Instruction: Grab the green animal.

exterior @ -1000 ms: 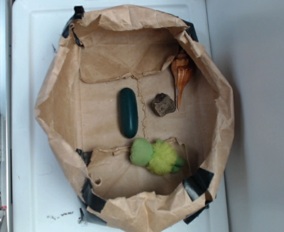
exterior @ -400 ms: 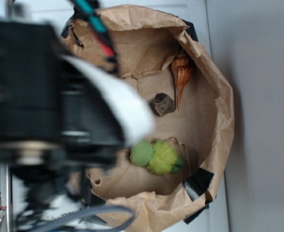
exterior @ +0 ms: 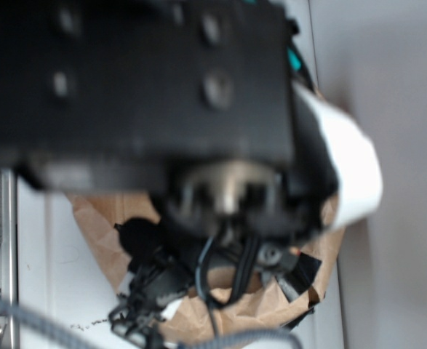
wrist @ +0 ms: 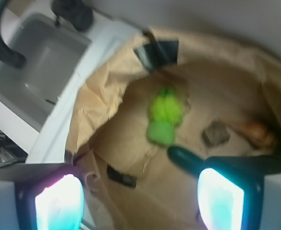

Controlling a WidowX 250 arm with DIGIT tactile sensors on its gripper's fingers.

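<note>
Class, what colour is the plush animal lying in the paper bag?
Bright yellow-green, with a lighter green head: the green animal, clearest in the wrist view.

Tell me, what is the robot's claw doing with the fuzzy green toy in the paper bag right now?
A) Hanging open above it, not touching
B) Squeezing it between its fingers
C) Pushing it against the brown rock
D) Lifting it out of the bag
A. In the wrist view the gripper has its two fingers spread wide at the bottom of the picture, while the green animal lies apart from them on the floor of the paper bag.
</note>
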